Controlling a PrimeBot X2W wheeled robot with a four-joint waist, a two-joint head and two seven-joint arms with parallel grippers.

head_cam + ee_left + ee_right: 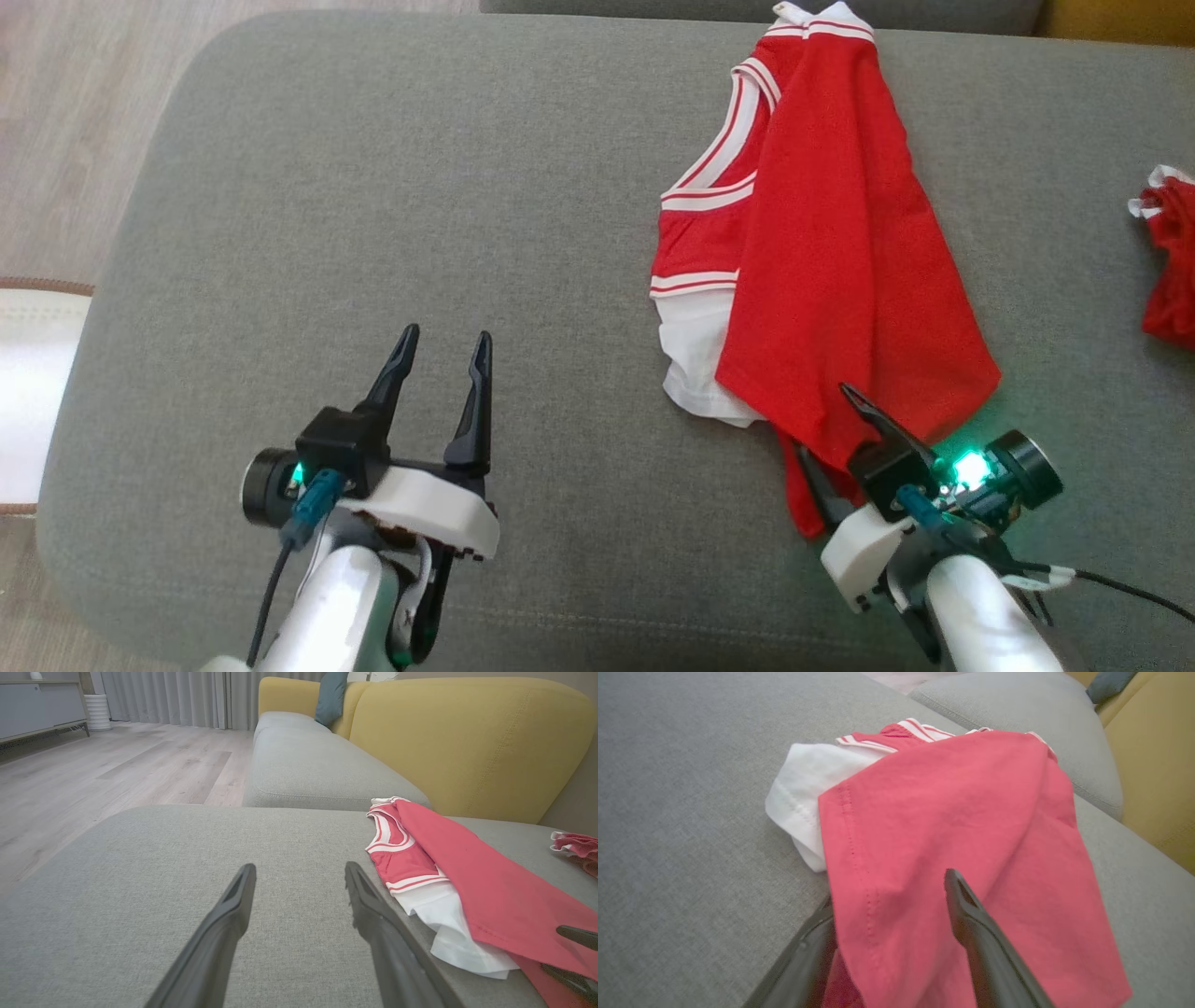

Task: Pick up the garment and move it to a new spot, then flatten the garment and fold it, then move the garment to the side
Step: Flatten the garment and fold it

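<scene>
Grey cushion (420,187), garment (840,252) edge between spread right end effector (829,429)

I'm looking into a home, a living room by all I can see. The surface in front of me is the wide grey seat (373,187) of a sofa. A second grey seat cushion (303,770) runs on beyond it, backed by plump yellow backrests (467,742) with a teal pillow (331,695) leaning against them. Pale wood-plank floor (117,774) spreads beside the sofa. Long grey curtains (187,695) hang along the far wall, and near them stand a low grey cabinet (37,707) on thin legs and a white ribbed pot (98,711). A red and white garment (822,261) lies on the seat — ordinary household stuff.
</scene>
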